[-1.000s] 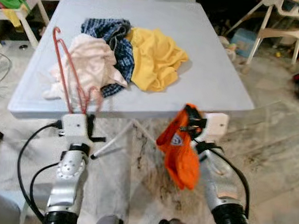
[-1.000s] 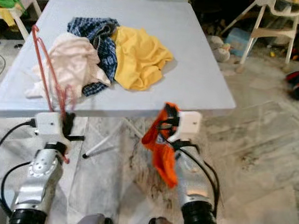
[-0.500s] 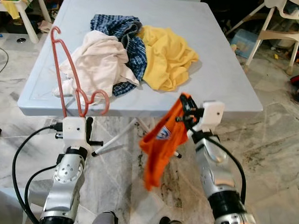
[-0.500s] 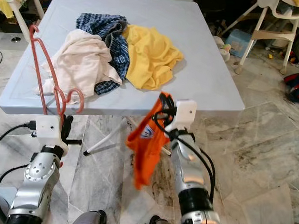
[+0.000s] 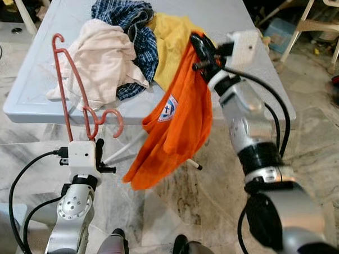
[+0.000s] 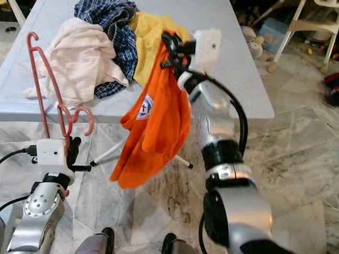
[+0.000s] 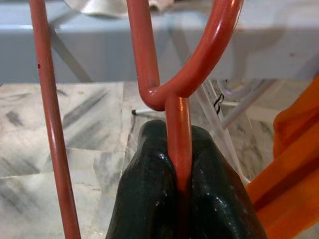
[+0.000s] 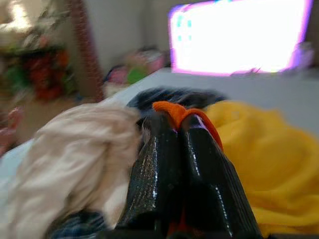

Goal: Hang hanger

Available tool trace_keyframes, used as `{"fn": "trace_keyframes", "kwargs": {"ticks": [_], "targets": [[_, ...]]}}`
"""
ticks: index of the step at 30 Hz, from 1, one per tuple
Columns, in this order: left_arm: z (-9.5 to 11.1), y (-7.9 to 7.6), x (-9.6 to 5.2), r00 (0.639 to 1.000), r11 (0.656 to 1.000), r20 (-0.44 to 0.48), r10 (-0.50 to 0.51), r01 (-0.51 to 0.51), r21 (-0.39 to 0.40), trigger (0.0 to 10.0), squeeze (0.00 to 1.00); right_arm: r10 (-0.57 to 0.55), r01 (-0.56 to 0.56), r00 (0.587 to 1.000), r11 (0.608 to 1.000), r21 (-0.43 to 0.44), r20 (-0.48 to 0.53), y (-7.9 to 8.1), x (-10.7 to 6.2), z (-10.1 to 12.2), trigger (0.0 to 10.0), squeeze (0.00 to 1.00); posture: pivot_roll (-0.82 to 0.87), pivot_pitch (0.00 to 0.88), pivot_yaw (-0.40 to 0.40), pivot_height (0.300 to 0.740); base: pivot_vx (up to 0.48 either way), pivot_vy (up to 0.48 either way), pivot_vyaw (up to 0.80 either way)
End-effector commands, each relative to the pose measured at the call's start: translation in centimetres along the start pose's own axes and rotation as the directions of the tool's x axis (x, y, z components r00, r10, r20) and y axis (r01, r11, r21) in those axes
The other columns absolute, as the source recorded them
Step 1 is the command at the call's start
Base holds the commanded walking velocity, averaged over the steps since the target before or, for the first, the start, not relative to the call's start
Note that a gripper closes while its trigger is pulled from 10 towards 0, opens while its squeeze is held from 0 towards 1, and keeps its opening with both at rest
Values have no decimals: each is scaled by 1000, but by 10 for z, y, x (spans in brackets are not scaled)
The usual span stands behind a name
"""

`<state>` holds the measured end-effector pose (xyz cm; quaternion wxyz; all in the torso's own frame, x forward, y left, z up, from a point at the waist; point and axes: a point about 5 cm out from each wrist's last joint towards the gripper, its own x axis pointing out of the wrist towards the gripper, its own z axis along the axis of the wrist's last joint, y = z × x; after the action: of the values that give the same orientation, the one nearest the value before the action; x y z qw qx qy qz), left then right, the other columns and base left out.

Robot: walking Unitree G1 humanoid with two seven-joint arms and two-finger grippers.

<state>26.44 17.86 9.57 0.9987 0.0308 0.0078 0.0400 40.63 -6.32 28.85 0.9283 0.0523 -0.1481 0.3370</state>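
A: Why does the left gripper point(image 7: 179, 164) hold the hanger point(image 5: 75, 92) so low, near its hook?

B: I think it wants to keep the hanger standing up. Its fingers point(image 7: 149, 199) are clenched on the red shoulder bar by the base of the hook, so a shoulder end points up, in front of the near edge of the table point(image 5: 256, 80). In this way the frame is free to take a garment.

A: And the right gripper point(image 8: 177, 124)?

B: It is closed on a fold of the orange shirt point(image 5: 175, 121), just above the other clothes. The shirt hangs down from the grip to below the table top, just beside the hanger. My guess is that it is lifted so that the cloth opens by its own weight.

A: So the hanger is not hung yet?

B: No, it is in the left gripper, and I cannot see a rail or a rod. I judge the shirt must go on the hanger before that.

A: What about the other clothes?

B: The pale shirt point(image 5: 107, 62), the checked shirt point(image 5: 129, 24) and the yellow shirt point(image 5: 168, 37) lie in a heap on the table, touching each other. They probably wait for their turn.
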Motion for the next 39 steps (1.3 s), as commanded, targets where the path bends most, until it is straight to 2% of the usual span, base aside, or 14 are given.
{"fn": "trace_keyframes", "kwargs": {"ticks": [1, 6, 8, 11, 15, 17, 23, 24, 28, 32, 34, 35, 36, 39], "targets": [[-5, -3, -5, 999, 1000, -34, -9, 9, -8, 10000, 0, 47, -47, 999, 999, -19, -19, 4, 12, 17, 10000, 0, 254, 282, -118, 740, 0, 0, 0], [-5, -6, -8, 999, 1000, -36, -13, 13, -13, 10000, 0, 93, -88, 988, 995, 44, -126, 11, 22, 21, 10000, 0, 274, 292, -126, 740, 0, 0, 0], [-4, -8, -11, 999, 1000, -35, -23, 23, -19, 10000, 0, 83, -91, 970, 996, -24, -229, 11, 24, 18, 10000, 0, 298, 300, -133, 740, 0, 0, 0], [-4, -9, -15, 999, 999, -38, -24, 23, -24, 10000, 0, 8, -31, 974, 995, -97, -228, 5, 25, 24, 10000, 0, 316, 304, -135, 740, 0, 0, 0], [-4, -9, -21, 999, 999, -43, -18, 16, -29, 10000, 0, -267, 233, 962, 909, -346, -54, -17, 26, 66, 10000, 0, 345, 309, -144, 740, 0, 0, 0], [-4, -7, -22, 999, 1000, -44, -3, 1, -30, 10000, 0, -427, 436, 896, 793, -426, 124, -32, 22, 107, 10000, 0, 357, 309, -149, 740, 0, 0, 0], [0, 0, -23, 999, 999, -27, 43, -43, -22, 10000, 0, -426, 587, 801, 696, -413, 421, -36, 10, 188, 10000, 0, 380, 310, -158, 740, 0, 0, 0], [1, 2, -23, 998, 998, -22, 54, -54, -12, 10000, 0, -413, 625, 770, 639, -448, 486, -35, 6, 206, 10000, 0, 385, 314, -158, 740, 0, 0, 0], [4, 4, -24, 997, 997, -14, 73, -73, -6, 10000, 0, -380, 687, 711, 556, -468, 592, -35, -4, 232, 10000, 0, 386, 320, -161, 740, 0, 0, 0], [3, 4, -26, 996, 996, -15, 85, -85, 1, 10000, 0, -409, 696, 708, 542, -471, 576, -50, -12, 216, 10000, 0, 376, 324, -165, 740, 0, 0, 0], [1, 1, -28, 996, 997, -22, 82, -82, -6, 10000, 0, -418, 623, 782, 545, -561, 462, -58, -9, 171, 10000, 0, 372, 328, -166, 740, 0, 0, 0], [1, 1, -28, 996, 997, -22, 82, -82, -6, 10000, 0, -418, 623, 782, 545, -561, 462, -58, -9, 171, 10000, 0, 372, 328, -166, 740, 0, 0, 0], [1, -1, -28, 997, 997, -25, 76, -77, -8, 10000, 0, -418, 559, 828, 589, -583, 372, -62, -9, 141, 10000, 0, 370, 331, -166, 740, 0, 0, 0], [1, -3, -28, 997, 997, -26, 70, -70, -10, 10000, 0, -409, 488, 869, 615, -619, 279, -64, -10, 108, 10000, 0, 364, 336, -164, 740, 0, 0, 0]]}}
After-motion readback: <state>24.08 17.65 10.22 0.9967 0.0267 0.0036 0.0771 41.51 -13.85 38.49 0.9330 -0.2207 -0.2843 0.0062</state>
